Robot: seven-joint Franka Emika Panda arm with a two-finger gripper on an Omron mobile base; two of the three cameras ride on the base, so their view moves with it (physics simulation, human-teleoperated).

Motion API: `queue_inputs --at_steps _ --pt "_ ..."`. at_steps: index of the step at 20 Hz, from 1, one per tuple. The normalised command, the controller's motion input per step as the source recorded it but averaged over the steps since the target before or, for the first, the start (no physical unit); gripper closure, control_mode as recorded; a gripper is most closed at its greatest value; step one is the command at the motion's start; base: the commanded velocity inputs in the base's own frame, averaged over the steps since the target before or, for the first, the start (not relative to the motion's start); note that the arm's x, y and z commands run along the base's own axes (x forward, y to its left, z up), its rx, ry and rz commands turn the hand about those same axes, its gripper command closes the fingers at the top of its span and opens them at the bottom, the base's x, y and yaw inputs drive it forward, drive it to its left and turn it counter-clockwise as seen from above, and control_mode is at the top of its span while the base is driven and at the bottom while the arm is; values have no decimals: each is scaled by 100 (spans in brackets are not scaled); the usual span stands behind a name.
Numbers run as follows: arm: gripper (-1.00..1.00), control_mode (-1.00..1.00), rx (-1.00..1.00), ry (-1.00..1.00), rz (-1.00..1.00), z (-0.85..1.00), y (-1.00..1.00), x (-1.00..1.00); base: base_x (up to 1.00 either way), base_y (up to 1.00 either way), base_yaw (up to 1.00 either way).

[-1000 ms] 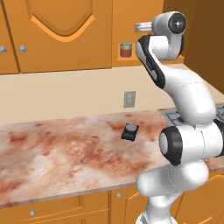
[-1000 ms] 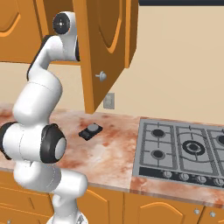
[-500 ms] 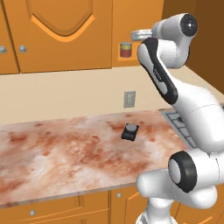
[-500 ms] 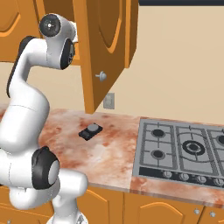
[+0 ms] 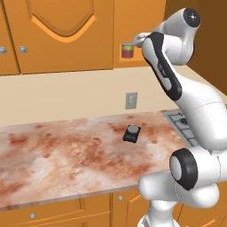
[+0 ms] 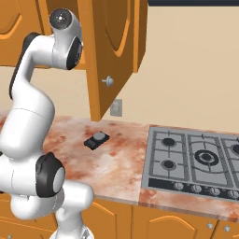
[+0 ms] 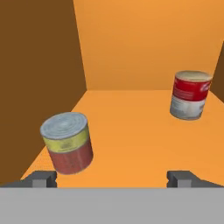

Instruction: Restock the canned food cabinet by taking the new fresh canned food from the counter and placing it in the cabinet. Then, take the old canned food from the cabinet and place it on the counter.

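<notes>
While the long countertop of reddish-brown and cream marbled stone (image 5: 66, 155) spreads below, the white arm reaches up to the orange wooden open shelf niche (image 7: 144, 109) at about 12 o'clock in the left base view. On the counter a small flat black device with a grey round top (image 5: 131, 133) lies near the middle, well apart from the grey gas hob with black burners (image 6: 196, 158) at 3 o'clock in the right base view.

In the hand view, the small can with a yellow-green upper band and dark red body (image 7: 68, 142) stands on the niche floor at 9 o'clock, near the dark brown side wall. The small can with silver-grey ends and a bright red band (image 7: 189, 95) stands at 2 o'clock, farther back, well apart from it.

The two-finger gripper (image 7: 113, 178) is spread wide and empty, its dark fingertips (image 7: 41, 178) at the bottom edge; the left tip is just below the yellow-green can, touching nothing I can see.
</notes>
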Motion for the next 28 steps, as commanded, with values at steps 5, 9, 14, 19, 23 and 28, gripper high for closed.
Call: queue_inputs --at_steps 5,9,14,19,23,28 --pt "-100 -100 2 13 5 -32 18 12 0 0 0" --pt "-100 -100 5 3 14 -19 32 28 0 0 0" --pt "-100 -100 1 1 13 -14 20 52 0 0 0" --pt "-100 -100 0 1 11 -3 0 58 0 0 0" --pt "-100 -100 0 4 10 -6 11 43 0 0 0" --pt "100 -100 -2 4 7 -28 17 6 0 0 0"
